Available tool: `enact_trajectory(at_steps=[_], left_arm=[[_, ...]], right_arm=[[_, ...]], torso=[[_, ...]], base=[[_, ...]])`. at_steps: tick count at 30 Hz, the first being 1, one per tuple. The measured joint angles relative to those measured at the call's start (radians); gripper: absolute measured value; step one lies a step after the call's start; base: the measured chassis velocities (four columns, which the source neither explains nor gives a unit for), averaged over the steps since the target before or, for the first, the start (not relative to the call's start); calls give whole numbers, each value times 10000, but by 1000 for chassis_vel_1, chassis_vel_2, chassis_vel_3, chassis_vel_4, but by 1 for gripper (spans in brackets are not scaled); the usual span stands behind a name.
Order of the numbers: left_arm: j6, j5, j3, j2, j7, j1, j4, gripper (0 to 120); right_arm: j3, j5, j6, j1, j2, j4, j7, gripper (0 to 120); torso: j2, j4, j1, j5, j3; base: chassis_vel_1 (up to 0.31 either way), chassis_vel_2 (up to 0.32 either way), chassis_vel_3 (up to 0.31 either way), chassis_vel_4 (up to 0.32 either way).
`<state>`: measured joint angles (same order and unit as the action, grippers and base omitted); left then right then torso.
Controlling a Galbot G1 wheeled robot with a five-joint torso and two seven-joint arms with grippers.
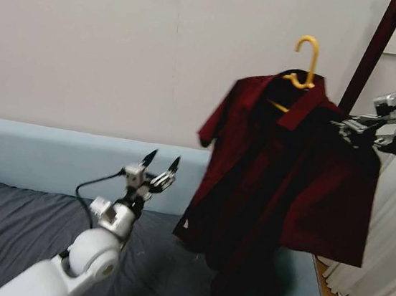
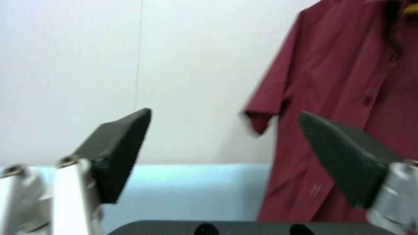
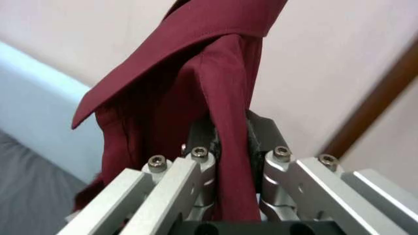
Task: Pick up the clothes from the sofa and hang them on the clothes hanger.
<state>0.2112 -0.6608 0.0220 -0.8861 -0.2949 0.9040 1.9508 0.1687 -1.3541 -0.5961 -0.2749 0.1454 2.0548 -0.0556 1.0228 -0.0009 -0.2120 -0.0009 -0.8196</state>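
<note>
Clamping the shirt (image 1: 287,188) at its shoulder, the right tool (image 1: 352,129) holds it clear of the sofa (image 1: 38,157) for hanging; left tool (image 1: 161,164) idles wide.

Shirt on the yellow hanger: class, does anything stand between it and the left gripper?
Nothing visible does. Only bare space above the sofa separates the open left gripper from the shirt; the right gripper clamps its far shoulder.

I found the yellow hanger (image 1: 304,63) buried below its hook in the shirt (image 1: 281,180) collar. Fabric hid the fingertips of the right gripper (image 3: 230,137). The wooden post (image 1: 372,54) ran off the head view's upper right edge.
</note>
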Motion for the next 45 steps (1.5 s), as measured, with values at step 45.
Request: enact_trajectory(at_steps=[45], left_arm=[[39, 488, 756, -41, -412, 1421, 1077, 100]], right_arm=[[-1973, 1976, -616, 2661, 1347, -4185, -3954, 7]], torso=[[-2, -6, 0, 11, -3]], base=[[0, 0, 0, 0]])
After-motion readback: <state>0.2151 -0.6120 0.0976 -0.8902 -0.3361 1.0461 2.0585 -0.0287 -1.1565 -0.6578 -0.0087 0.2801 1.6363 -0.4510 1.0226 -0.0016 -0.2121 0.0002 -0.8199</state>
